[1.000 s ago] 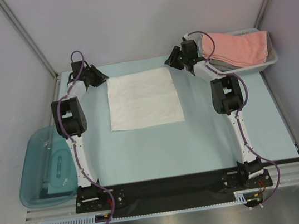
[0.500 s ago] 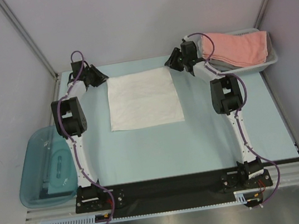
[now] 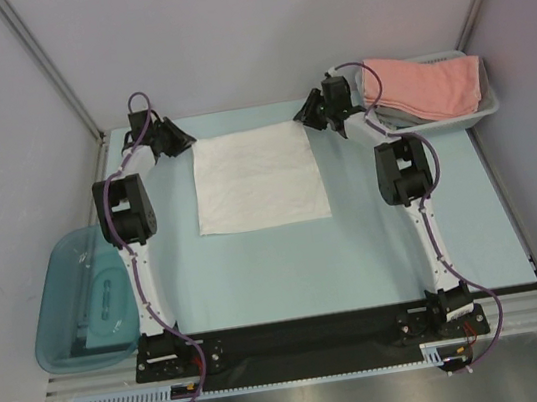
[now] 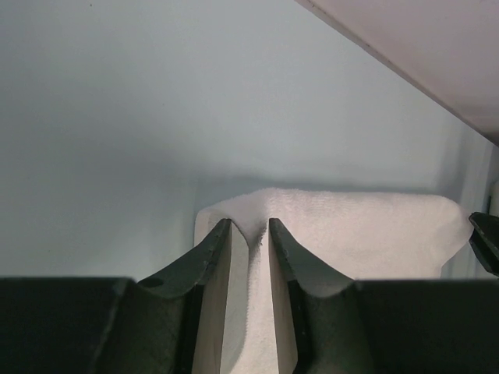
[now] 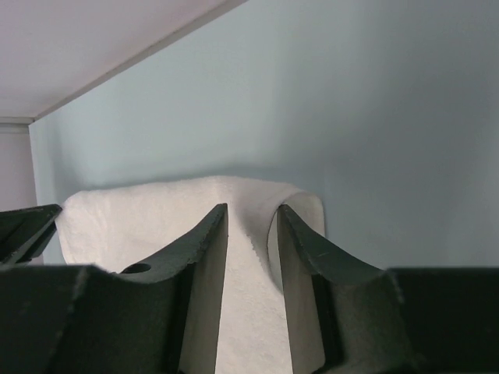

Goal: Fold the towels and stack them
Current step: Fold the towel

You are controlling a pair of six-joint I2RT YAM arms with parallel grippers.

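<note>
Two arms, white links, black joint housings. Purple cables loop along each arm, base to wrist. Black base blocks on black plate. Left gripper (image 4: 249, 234), right gripper (image 5: 251, 218): black, curved fingers (image 4: 210, 265), pale flat inner faces.

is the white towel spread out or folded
Spread flat: the white towel lies as one open square on the table, far corners pinched up.

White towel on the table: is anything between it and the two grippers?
Nothing visible. The left gripper straddles one far corner of the white towel and the right gripper straddles the other, cloth bunched between each pair of fingers.
</note>
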